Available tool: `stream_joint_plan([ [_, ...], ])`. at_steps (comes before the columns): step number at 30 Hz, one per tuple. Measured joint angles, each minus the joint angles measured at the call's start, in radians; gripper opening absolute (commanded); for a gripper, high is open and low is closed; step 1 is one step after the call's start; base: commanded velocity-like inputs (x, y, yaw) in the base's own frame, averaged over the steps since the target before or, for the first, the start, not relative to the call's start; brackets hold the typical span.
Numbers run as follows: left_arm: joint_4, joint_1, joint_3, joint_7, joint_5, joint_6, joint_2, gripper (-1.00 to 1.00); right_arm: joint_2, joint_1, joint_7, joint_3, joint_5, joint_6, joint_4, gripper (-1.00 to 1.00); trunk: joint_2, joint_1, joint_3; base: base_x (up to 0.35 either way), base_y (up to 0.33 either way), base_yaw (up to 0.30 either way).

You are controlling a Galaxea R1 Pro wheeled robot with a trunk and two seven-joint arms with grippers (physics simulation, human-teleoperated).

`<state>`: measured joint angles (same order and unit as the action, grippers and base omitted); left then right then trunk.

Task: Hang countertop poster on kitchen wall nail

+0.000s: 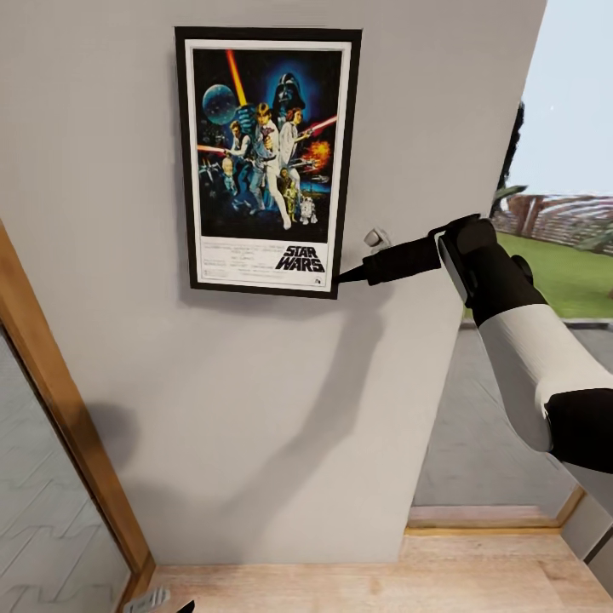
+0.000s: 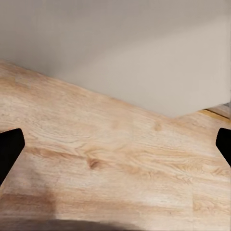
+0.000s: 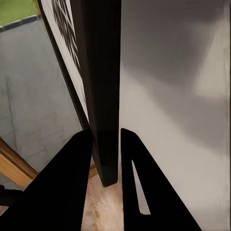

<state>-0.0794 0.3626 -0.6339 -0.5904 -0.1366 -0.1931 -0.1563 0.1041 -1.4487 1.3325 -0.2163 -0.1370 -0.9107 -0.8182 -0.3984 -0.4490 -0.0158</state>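
**Poster pinched at its corner near the wall**

Head view: the right arm [image 1: 519, 340] reaches in, its right gripper [image 1: 345, 276] clamped on the lower right corner of the poster [image 1: 268, 157], which stands upright, just off the grey wall [image 1: 255, 409].

Left wrist view: the left gripper [image 2: 115, 144], fingertips [image 2: 9, 149] wide apart, hangs over the wooden floor [image 2: 120, 168].

Right wrist view: both fingers [image 3: 67, 187] squeeze the poster's black frame edge [image 3: 98, 86].

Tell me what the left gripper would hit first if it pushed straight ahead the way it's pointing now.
Most likely the wooden floor: the left wrist view looks down along the fingers onto bare planks, with nothing between. The grey wall lies further on, past where floor and wall meet. Depth is hard to judge.
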Motion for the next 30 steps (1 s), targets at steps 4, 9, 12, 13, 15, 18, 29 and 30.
stream_joint_plan([
  [4,0.0,0.0,0.0,0.0,0.0,0.0,0.0,1.0,0.0,0.0,0.0,-0.001,0.027,-0.008,-0.003,-1.0,0.002,-0.001,0.0,0.148,0.0,0.0],
  [9,0.0,0.0,0.0,0.0,0.0,0.0,0.0,1.0,0.0,0.0,0.0,0.0,0.01,-0.003,-0.002,-1.0,0.0,0.0,0.0,0.003,0.0,0.0],
  [12,0.0,0.0,0.0,0.0,0.0,0.0,0.0,1.0,0.0,0.0,0.0,0.0,0.011,-0.004,-0.002,-1.0,0.0,0.0,0.0,0.0,0.0,0.0],
  [13,0.0,0.0,0.0,0.0,0.0,0.0,0.0,1.0,0.0,0.0,0.0,-0.001,0.011,-0.004,-0.001,-1.0,0.0,0.0,0.0,0.0,0.0,0.0],
  [15,0.0,0.0,0.0,0.0,0.0,0.0,0.0,1.0,0.0,0.0,0.0,0.0,0.011,-0.003,-0.002,-1.0,0.0,0.0,0.0,0.0,0.0,0.0],
  [18,0.0,0.0,0.0,0.0,0.0,0.0,0.0,1.0,0.0,0.0,0.0,0.0,0.011,-0.003,-0.002,-1.0,0.0,0.0,0.0,0.0,0.0,0.0],
  [29,0.0,0.0,0.0,0.0,0.0,0.0,0.0,1.0,0.0,0.0,0.0,-0.001,0.012,-0.004,-0.001,-1.0,0.0,0.0,0.0,0.0,0.0,0.0],
  [30,0.0,0.0,0.0,0.0,0.0,0.0,0.0,1.0,0.0,0.0,0.0,-0.001,0.012,-0.004,-0.001,-1.0,0.0,0.0,0.0,0.0,0.0,0.0],
])
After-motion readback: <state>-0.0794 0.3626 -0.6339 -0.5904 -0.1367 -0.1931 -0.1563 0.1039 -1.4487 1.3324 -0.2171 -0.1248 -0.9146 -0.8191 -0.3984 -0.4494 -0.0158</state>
